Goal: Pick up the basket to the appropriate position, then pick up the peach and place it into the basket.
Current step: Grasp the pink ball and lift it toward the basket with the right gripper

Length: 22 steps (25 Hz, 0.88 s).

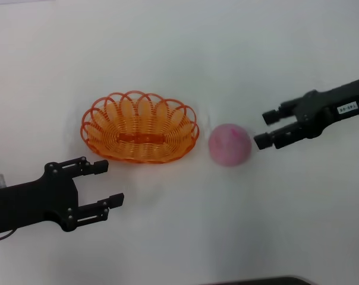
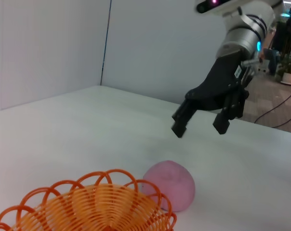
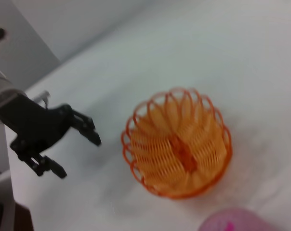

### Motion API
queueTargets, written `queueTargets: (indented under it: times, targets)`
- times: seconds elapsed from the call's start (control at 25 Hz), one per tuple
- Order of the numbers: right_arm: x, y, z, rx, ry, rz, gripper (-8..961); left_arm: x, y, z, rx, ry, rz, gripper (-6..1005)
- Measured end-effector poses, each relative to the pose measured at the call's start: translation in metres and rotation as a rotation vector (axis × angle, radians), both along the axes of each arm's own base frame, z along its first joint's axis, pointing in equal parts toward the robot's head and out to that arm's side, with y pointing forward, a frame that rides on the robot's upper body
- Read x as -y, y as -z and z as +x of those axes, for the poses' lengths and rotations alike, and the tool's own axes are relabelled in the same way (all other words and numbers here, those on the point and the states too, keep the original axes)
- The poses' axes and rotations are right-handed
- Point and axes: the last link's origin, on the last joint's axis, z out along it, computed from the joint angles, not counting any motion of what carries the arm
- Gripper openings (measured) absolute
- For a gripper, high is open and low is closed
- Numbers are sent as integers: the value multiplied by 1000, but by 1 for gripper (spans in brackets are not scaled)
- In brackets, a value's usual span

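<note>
A: Where do things stand? I see the basket upright on the white surface, nothing in it, and the peach just beside its right end, apart from the rim by a sliver.

B: Agreed; and the right gripper hangs just to the right of the peach, fingers spread wide, one above the other in the head view; the left wrist view shows it raised above the surface, not yet down at the fruit.

A: So the peach looks like the step in hand?

B: That's my reading; to do it well, the right gripper should drop until its fingers bracket the widest part of the ball, then close gently; a round fruit will squirt out if pinched high; and it should come in from the side away from the basket so it doesn't nudge the looped rim.

A: And the left gripper?

B: Parked near the basket's lower left, fingers wide apart, touching nothing.

A: What can't we make out?

B: The right wrist view cuts the peach off at the frame edge and shows none of that arm's own fingers; whether peach and rim actually touch is hard to judge; the left wrist view crops the basket's near side.
</note>
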Motion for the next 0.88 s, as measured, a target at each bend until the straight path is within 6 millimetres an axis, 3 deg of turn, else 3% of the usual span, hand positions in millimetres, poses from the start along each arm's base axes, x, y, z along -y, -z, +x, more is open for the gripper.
queueTargets:
  times: [0.44,0.88]
  targets:
    - [-29,-12,-36,294,141,-66,874,5,-2,-3,-15,7,-5,703]
    - [-40,6,-66,453,114,-110,853,7,-3,-2,-17,22,-20,704]
